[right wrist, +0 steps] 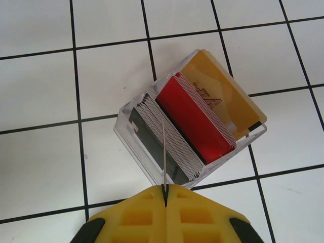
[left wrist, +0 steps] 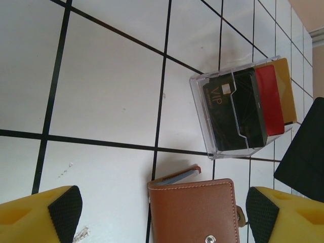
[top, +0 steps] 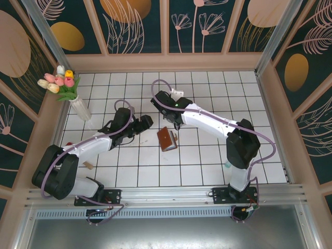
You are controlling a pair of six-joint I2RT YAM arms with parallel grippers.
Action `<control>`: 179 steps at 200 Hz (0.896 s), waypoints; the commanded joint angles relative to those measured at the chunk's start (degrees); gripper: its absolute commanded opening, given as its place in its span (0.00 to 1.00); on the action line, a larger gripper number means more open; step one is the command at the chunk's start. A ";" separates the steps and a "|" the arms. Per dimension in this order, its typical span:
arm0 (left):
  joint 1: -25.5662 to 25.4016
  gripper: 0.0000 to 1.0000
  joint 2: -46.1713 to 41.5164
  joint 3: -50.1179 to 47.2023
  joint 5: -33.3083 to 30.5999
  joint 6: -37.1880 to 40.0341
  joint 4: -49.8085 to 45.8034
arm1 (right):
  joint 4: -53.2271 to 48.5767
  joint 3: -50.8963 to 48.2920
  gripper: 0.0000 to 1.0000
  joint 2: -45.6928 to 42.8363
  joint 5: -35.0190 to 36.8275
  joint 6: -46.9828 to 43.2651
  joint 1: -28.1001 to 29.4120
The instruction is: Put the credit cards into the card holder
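Right wrist: right gripper point(right wrist: 165, 195) pressed shut, pinching one thin card point(right wrist: 164, 152) edge-on just above clear tray point(right wrist: 126, 134) of stacked cards point(right wrist: 195, 121). Left wrist: left gripper point(left wrist: 163, 208) spread wide over brown wallet point(left wrist: 195, 212), lying near tray.

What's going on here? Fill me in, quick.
The right gripper is pinched shut on a single card, seen edge-on above the clear tray of black, red and yellow credit cards. The left gripper is open, with the brown card holder between its fingers in its wrist view. The holder lies folded on the tiled table beside the tray. The held card is not yet in it.
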 commanded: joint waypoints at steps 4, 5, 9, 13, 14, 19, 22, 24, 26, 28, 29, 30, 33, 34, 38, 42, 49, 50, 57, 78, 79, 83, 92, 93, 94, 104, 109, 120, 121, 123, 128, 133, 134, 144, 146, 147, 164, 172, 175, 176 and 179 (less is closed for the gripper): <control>-0.90 0.86 -1.40 -0.60 -0.79 0.04 -1.04 | 0.85 -1.75 0.00 -4.95 0.37 1.30 0.48; -0.97 0.86 -1.43 -0.58 -0.79 0.03 -1.01 | 1.10 -2.01 0.00 -5.22 0.26 1.13 0.49; -1.20 0.86 -1.46 -0.68 -0.83 -0.05 -0.98 | 2.25 -3.07 0.00 -6.10 -0.75 0.36 0.49; -1.48 0.86 -1.55 -0.75 -0.88 -0.15 -0.99 | 3.58 -4.18 0.00 -7.03 -2.00 -0.67 0.43; -1.57 0.86 -1.55 -0.74 -0.88 -0.20 -1.03 | 3.91 -4.54 0.00 -7.27 -2.29 -0.91 0.38; -1.95 0.86 -1.69 -0.79 -1.00 -0.24 -1.06 | 5.98 -6.11 0.00 -8.53 -4.63 -2.56 0.24; -2.17 0.86 -1.64 -0.82 -1.01 -0.37 -1.19 | 7.27 -7.18 0.00 -9.31 -6.04 -3.92 0.13; -2.35 0.86 -1.63 -0.75 -1.04 -0.34 -1.28 | 7.94 -7.85 0.00 -9.75 -7.12 -4.56 0.12; -2.53 0.86 -1.63 -0.78 -1.11 -0.38 -1.39 | 8.44 -8.49 0.00 -10.21 -7.74 -5.01 0.07; -2.71 0.86 -1.63 -0.81 -1.20 -0.41 -1.48 | 8.83 -9.05 0.00 -10.56 -8.31 -5.25 0.13; -2.79 0.86 -1.63 -0.82 -1.26 -0.46 -1.59 | 8.99 -9.26 0.00 -10.84 -8.52 -5.31 0.09; -2.84 0.86 -1.67 -0.82 -1.29 -0.48 -1.64 | 9.17 -9.63 0.00 -10.98 -8.76 -5.38 0.07; -3.05 0.86 -1.64 -0.82 -1.45 -0.53 -1.79 | 9.58 -10.37 0.00 -11.59 -9.46 -5.55 0.06; -3.10 0.86 -1.63 -0.82 -1.47 -0.61 -1.83 | 9.77 -10.67 0.00 -11.79 -9.76 -5.64 0.06; -3.37 0.86 -1.69 -0.90 -1.64 -0.70 -2.10 | 10.67 -11.62 0.00 -12.45 -11.07 -6.32 0.06; -3.55 0.86 -1.64 -0.91 -1.86 -0.91 -2.27 | 11.69 -12.94 0.00 -13.11 -12.73 -7.35 0.06; -3.90 0.86 -1.72 -1.07 -2.09 -1.30 -2.48 | 12.60 -14.59 0.00 -14.01 -14.59 -8.02 0.03; -3.96 0.86 -1.72 -1.12 -2.14 -1.30 -2.48 | 12.59 -14.71 0.00 -14.10 -14.78 -7.97 0.00; -4.19 0.86 -1.86 -1.38 -2.19 -1.67 -2.35 | 12.82 -15.86 0.00 -14.56 -15.94 -7.80 -0.03; -4.75 0.85 -2.11 -1.52 -2.11 -2.09 -2.37 | 14.93 -19.24 0.00 -15.24 -20.07 -8.31 0.02; -4.78 0.85 -2.13 -1.52 -2.11 -2.09 -2.38 | 14.95 -19.32 0.00 -15.25 -20.16 -8.29 -0.01; -4.85 0.85 -2.16 -1.44 -2.00 -2.11 -2.47 | 15.16 -19.82 0.00 -15.23 -20.31 -7.98 -0.03; -4.93 0.85 -2.10 -1.28 -1.89 -2.01 -2.48 | 15.70 -20.82 0.00 -15.11 -20.75 -7.82 -0.02; -4.92 0.85 -2.13 -1.31 -1.87 -2.05 -2.48 | 15.82 -20.90 0.00 -15.09 -20.85 -7.87 -0.03; -4.96 0.85 -2.10 -1.33 -1.85 -2.07 -2.48 | 15.92 -20.99 0.00 -15.09 -20.94 -7.89 -0.03; -4.99 0.85 -1.89 -1.34 -1.60 -2.09 -2.50 | 16.21 -21.72 0.00 -14.85 -21.09 -7.72 -0.03; -5.08 0.85 -1.89 -1.33 -1.50 -2.07 -2.48 | 16.22 -21.90 0.00 -14.66 -20.76 -7.50 -0.03; -5.14 0.85 -1.66 -1.50 -1.08 -2.26 -2.20 | 16.39 -22.29 0.00 -14.22 -20.77 -7.41 -0.12; -5.16 0.85 -1.69 -1.51 -1.02 -2.31 -2.12 | 16.42 -22.30 0.00 -14.21 -20.77 -7.35 -0.12; -5.10 0.85 -1.69 -1.52 -0.93 -2.34 -2.02 | 16.38 -22.35 0.00 -14.09 -20.78 -7.36 -0.12; -5.21 0.85 -1.57 -1.57 -0.71 -2.38 -1.89 | 16.29 -22.31 0.00 -13.76 -20.84 -7.05 -0.20; -5.23 0.85 -1.45 -1.61 -0.42 -2.43 -1.70 | 16.30 -22.22 0.00 -13.45 -21.25 -6.99 -0.21; -5.20 0.85 -1.45 -1.61 -0.38 -2.39 -1.70 | 16.29 -22.18 0.00 -13.38 -21.37 -6.97 -0.21; -5.23 0.85 -1.00 -1.61 0.43 -2.36 -1.39 | 16.99 -22.11 0.00 -12.96 -23.55 -7.20 -0.30; -5.23 0.85 -0.90 -1.61 0.61 -2.40 -1.31 | 17.25 -22.08 0.00 -12.86 -24.00 -7.21 -0.30; -5.20 0.85 -0.87 -1.61 0.70 -2.42 -1.28 | 17.34 -22.10 0.00 -12.82 -24.19 -7.21 -0.30; -5.33 0.84 -0.15 -1.87 2.47 -2.57 -0.31 | 19.93 -22.54 0.00 -13.06 -29.23 -7.06 -0.29; -5.34 0.84 -0.13 -2.03 2.93 -2.78 -0.04 | 20.72 -22.76 0.00 -13.44 -30.56 -6.59 -0.29; -5.34 0.84 -0.12 -2.13 3.03 -2.86 0.06 | 21.02 -22.82 0.00 -13.56 -31.04 -6.40 -0.30; -5.34 0.84 -0.13 -2.18 3.05 -2.87 0.06 | 21.16 -22.87 0.00 -13.62 -31.14 -6.36 -0.30; -5.32 0.84 -0.23 -2.28 3.14 -2.95 0.15 | 21.54 -23.06 0.00 -13.85 -31.61 -6.27 -0.28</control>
